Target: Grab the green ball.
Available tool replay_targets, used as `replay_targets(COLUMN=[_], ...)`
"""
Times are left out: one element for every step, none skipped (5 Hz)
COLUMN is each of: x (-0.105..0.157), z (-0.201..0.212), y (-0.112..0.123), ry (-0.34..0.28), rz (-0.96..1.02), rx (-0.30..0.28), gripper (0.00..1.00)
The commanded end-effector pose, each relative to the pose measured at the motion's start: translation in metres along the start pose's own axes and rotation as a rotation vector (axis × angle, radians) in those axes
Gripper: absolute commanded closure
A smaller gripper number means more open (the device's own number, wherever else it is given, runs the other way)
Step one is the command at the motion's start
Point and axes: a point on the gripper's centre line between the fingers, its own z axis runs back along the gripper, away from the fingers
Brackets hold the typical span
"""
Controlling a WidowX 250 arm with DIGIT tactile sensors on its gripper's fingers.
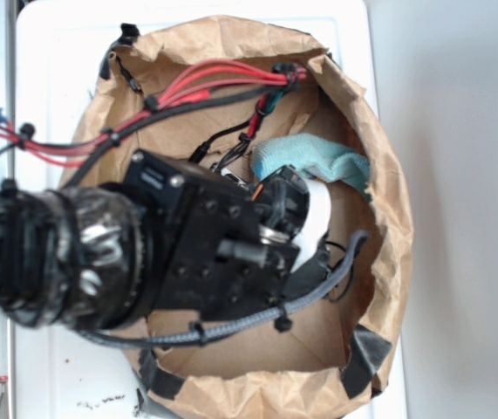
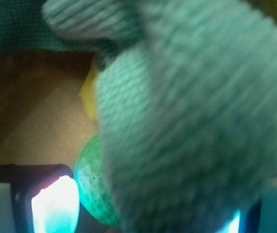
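Paper bag: one green ball.

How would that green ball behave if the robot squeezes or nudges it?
The green ball is round, so it would probably roll if nudged. Its textured surface likely gives the fingers some grip. The teal cloth draped partly over it looks floppy and might snag or come along.

Even, bright daylight washes the exterior view, the white table nearly blown out and shadows soft, while the wrist view is dim and badly blurred, the teal cloth out of focus up close and glare flaring off the jaws at the bottom edge.
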Motion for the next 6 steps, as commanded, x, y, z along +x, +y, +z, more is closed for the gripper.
replay_targets(x=[0.011,0.013,0.014,0.017,0.022,0.027], z=[-0.001,0.0,0.002,0.019,0.048,0.075], y=[-0.017,-0.017,-0.015,-0.016,-0.018,-0.018], ry=[-0.082,-0.081,-0.084,-0.042,0.055,0.133], rz=[0.027,0.028,0.031,0.013,0.002,-0.009], rx=[-0.047,-0.048,-0.054,-0.053,-0.059,-0.061], gripper=[1.0,1.0,1.0,1.0,1.0,1.0])
